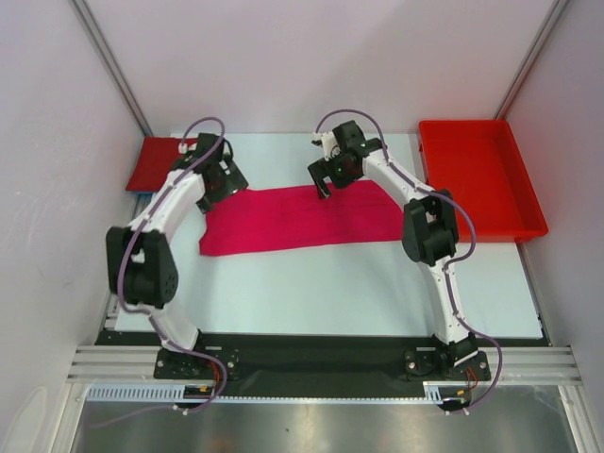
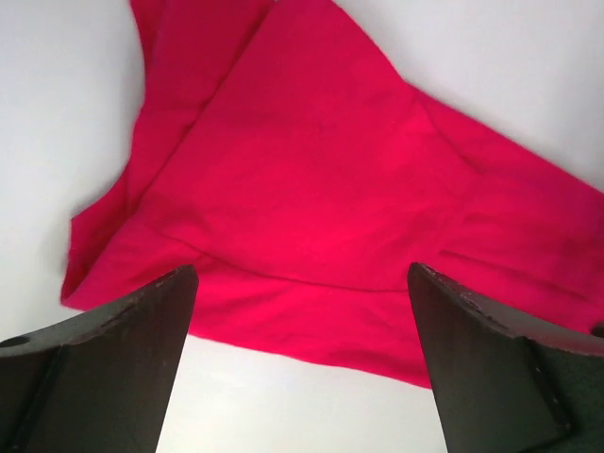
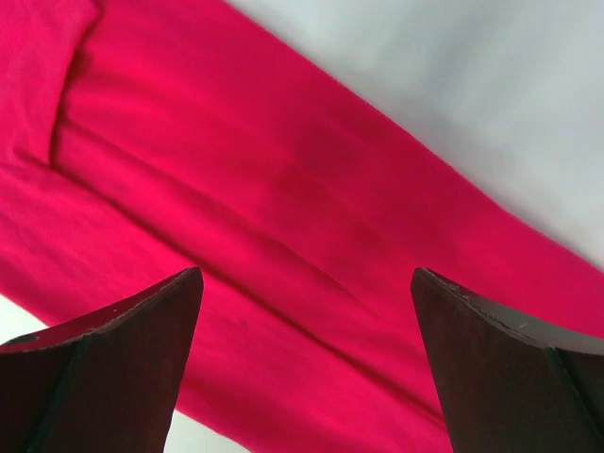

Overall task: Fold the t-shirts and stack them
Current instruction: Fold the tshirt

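A: Where does the magenta-pink t-shirt (image 1: 302, 222) lie?

B: It lies flat as a long band across the surface (image 1: 359, 293), running left to right and closer to the far edge than the near one. It looks narrowed lengthwise, with a fold line along it in both wrist views. The darker crimson t-shirt (image 1: 159, 162) lies as a flat, folded rectangle at the far left corner. The red plastic tray (image 1: 477, 175) is at the far right corner.

A: And the arms?

B: The left end effector (image 1: 225, 184) hangs over the band's left end. The right end effector (image 1: 326, 179) is over its far edge, near the middle. Both have their fingers spread wide and nothing between them; the cloth below lies loose.

A: So is the crosswise fold the next step?

B: That's my reading. To do it well, each end effector should come down on a corner of the same short end and pinch every layer there, not only the top one. Lift just enough to clear the cloth, and carry both corners together so the edge stays straight. Lay that end down square on the other end before letting go.

A: What could go wrong?

B: Thin cloth can slip or drag. A one-layer grip would pull the lengthwise fold open.
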You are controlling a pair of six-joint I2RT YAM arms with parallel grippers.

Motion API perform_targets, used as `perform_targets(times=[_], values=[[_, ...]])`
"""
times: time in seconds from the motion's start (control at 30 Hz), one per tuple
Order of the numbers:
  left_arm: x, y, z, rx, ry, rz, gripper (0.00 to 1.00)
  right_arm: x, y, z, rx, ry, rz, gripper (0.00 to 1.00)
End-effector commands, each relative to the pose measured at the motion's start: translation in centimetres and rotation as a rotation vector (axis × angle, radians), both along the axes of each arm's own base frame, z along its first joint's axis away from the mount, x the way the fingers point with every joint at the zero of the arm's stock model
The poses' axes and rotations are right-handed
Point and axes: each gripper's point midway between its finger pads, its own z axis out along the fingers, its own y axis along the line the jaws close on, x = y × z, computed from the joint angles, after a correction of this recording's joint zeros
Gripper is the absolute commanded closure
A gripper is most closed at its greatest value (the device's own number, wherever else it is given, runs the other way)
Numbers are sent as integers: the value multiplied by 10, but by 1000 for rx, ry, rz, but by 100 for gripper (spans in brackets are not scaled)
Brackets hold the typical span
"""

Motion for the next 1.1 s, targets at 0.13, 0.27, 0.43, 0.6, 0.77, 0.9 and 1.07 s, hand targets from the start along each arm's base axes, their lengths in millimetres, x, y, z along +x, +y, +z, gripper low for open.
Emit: perform_targets(times=[0.13,0.27,0.43,0.6,0.77,0.9,1.07], values=[[1,-27,-27,12,209,86,2,2,-14,26,-107,-139,169,0],[8,-44,-33,-35,261,147,2,-4,-11,16,-96,-110,234,0],[13,-55,-35,-91,331,262,0,-14,-11,3,-109,-87,307,0],[3,-59,-49,-119,416,373,0,-21,-7,-1,-110,-76,341,0],[0,-63,-66,-130,469,410,0,-26,-10,-15,-129,-65,360,0],[-2,-60,-79,-108,502,453,0,-31,-17,-31,-120,-24,352,1],[2,-58,-96,-76,544,468,0,-29,-34,-61,-212,-15,296,0]])
